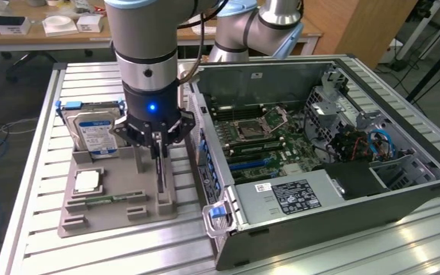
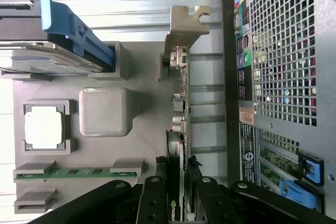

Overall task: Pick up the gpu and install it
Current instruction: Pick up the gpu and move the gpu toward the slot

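Black jaws pinch the upright gpu (image 1: 161,175) left of centre; a straight upward lift should clear its grey holder (image 1: 121,184).

One arm (image 1: 145,34) ends in one hand (image 1: 158,150) with two fingers (image 2: 153,199). One gpu (image 1: 161,179) stands on edge between those fingers. Under the hand is one grey holder tray (image 1: 105,221). It also carries one hard drive (image 1: 91,134), one square processor chip (image 1: 87,181) and one green memory stick (image 1: 110,199), all three on the side of the hand away from the one open computer case (image 1: 342,189). One slatted counter (image 1: 36,172) lies beneath everything.
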Motion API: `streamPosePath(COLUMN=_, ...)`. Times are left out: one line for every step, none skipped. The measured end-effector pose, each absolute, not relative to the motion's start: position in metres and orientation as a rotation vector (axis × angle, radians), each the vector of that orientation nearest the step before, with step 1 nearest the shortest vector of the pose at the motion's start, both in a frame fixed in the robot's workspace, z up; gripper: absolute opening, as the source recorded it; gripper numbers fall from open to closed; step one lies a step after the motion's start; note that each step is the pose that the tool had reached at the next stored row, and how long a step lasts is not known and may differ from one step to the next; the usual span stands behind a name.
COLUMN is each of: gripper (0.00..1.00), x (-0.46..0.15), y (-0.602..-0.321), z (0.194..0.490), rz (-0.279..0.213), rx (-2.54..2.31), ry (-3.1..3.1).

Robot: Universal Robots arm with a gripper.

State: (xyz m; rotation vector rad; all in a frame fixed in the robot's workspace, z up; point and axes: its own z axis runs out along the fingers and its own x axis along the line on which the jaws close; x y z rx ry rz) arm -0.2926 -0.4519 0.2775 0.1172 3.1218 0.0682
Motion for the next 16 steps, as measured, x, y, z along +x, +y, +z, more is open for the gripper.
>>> streamPosePath(gripper=0.26, x=-0.2926, y=-0.4519, z=0.2783, rz=0.068, rx=0.117, ry=3.122)
streamPosePath(gripper=0.26, x=-0.2926, y=-0.4519, z=0.2784, rz=0.068, rx=0.117, ry=3.122)
streamPosePath(gripper=0.26, x=-0.2926, y=-0.4519, z=0.2784, rz=0.068, rx=0.117, ry=3.122)
streamPosePath(gripper=0.26, x=-0.2926, y=-0.4519, z=0.2784, rz=0.068, rx=0.117, ry=3.122)
streamPosePath(gripper=0.26, x=-0.2926, y=-0.4519, z=0.2784, rz=0.068, rx=0.117, ry=3.122)
streamPosePath(gripper=0.26, x=-0.2926, y=-0.4519, z=0.2785, rz=0.068, rx=0.117, ry=3.122)
streamPosePath(gripper=0.26, x=-0.2926, y=-0.4519, z=0.2786, rz=0.068, rx=0.117, ry=3.122)
streamPosePath(gripper=0.26, x=-0.2926, y=-0.4519, z=0.2786, rz=0.068, rx=0.117, ry=3.122)
streamPosePath(gripper=0.26, x=-0.2926, y=-0.4519, z=0.2786, rz=0.068, rx=0.117, ry=3.122)
streamPosePath(gripper=0.26, x=-0.2926, y=-0.4519, z=0.2786, rz=0.068, rx=0.117, ry=3.122)
streamPosePath(gripper=0.26, x=-0.2926, y=-0.4519, z=0.2785, rz=0.068, rx=0.117, ry=3.122)
streamPosePath(gripper=0.26, x=-0.2926, y=-0.4519, z=0.2785, rz=0.068, rx=0.117, ry=3.122)
streamPosePath(gripper=0.26, x=-0.2926, y=-0.4519, z=0.2786, rz=0.068, rx=0.117, ry=3.122)
streamPosePath(gripper=0.26, x=-0.2926, y=-0.4519, z=0.2786, rz=0.068, rx=0.117, ry=3.122)
streamPosePath(gripper=0.26, x=-0.2926, y=-0.4519, z=0.2786, rz=0.068, rx=0.117, ry=3.122)
streamPosePath(gripper=0.26, x=-0.2926, y=-0.4519, z=0.2786, rz=0.068, rx=0.117, ry=3.122)
